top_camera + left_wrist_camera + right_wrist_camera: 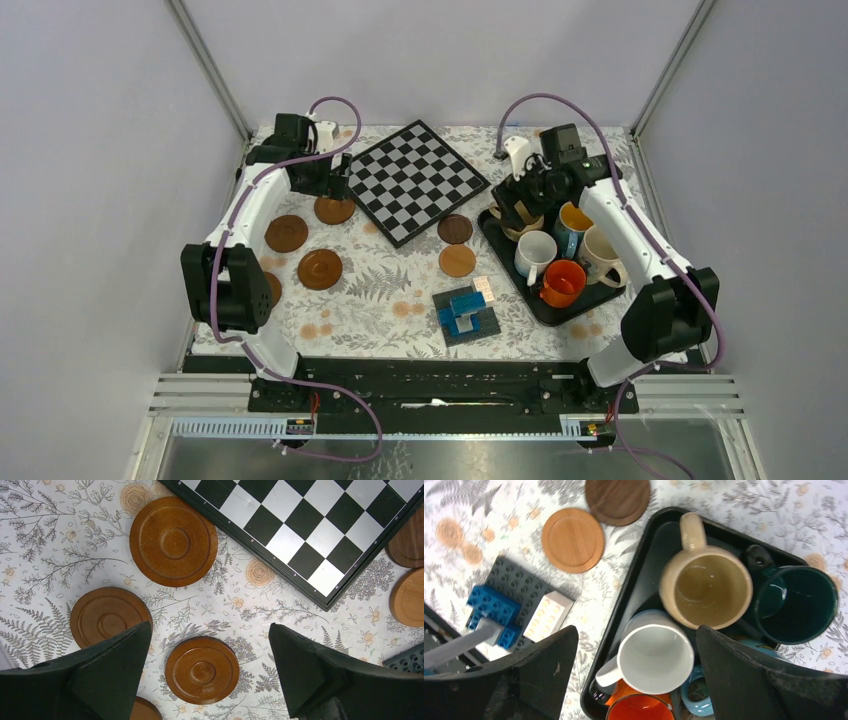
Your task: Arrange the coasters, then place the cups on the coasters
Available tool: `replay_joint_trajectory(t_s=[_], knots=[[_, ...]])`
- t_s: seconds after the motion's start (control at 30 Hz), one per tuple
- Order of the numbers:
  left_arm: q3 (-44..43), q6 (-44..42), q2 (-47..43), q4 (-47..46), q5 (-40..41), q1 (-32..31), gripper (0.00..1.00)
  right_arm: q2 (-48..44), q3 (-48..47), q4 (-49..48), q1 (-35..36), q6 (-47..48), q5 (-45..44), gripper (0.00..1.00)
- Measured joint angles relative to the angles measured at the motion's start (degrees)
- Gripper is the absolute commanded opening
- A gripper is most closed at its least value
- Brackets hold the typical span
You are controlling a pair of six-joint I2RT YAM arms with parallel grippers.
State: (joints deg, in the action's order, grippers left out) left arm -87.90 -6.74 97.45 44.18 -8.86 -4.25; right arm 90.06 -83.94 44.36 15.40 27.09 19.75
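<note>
Six coasters [320, 269] lie flat on the table [400, 300]: four at centre left of the top view, one partly under the arm, and two at centre by the lower corner of the chessboard [418, 180]. Cups [535, 252] stand crowded in the black tray [521, 283] at centre right, none on a coaster.

Left gripper [208, 630]: jaws wide apart, empty, above the left coasters.

Right gripper [636, 629]: jaws wide apart, empty, above the tray.
</note>
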Motion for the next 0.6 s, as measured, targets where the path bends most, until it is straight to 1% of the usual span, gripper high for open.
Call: replay_joint_trajectory(t_s=[0.03, 0.07, 0.17, 0.23, 0.37, 0.4, 0.6], knots=[[0.0, 0.2, 0.0, 0.0, 0.0, 0.0, 0.99, -0.5, 0.6, 0.0, 0.8, 0.7, 0.1, 0.91], [0.0, 0.4, 0.0, 0.0, 0.0, 0.0, 0.99, -1.1, 1.4, 0.1, 1.6, 1.5, 0.1, 0.86], [0.0, 0.8, 0.0, 0.0, 0.0, 0.1, 0.99, -4.8, 7.3, 0.6, 5.7, 5.3, 0.5, 0.68], [0.0, 1.1, 0.0, 0.0, -0.1, 0.1, 0.99, -7.1, 11.3, 1.3, 8.5, 7.6, 0.7, 0.54], [0.2, 1.5, -0.1, 0.0, -0.1, 0.1, 0.99, -9.8, 17.6, 2.6, 12.1, 11.2, 0.5, 0.32], [0.3, 1.6, -0.1, 0.0, -0.1, 0.1, 0.99, -10.0, 18.9, 2.8, 12.3, 11.9, 0.3, 0.28], [0.3, 2.3, -0.6, 0.1, 0.0, 0.1, 0.99, -10.1, 25.6, 2.6, 12.8, 12.8, -1.1, 0.26]])
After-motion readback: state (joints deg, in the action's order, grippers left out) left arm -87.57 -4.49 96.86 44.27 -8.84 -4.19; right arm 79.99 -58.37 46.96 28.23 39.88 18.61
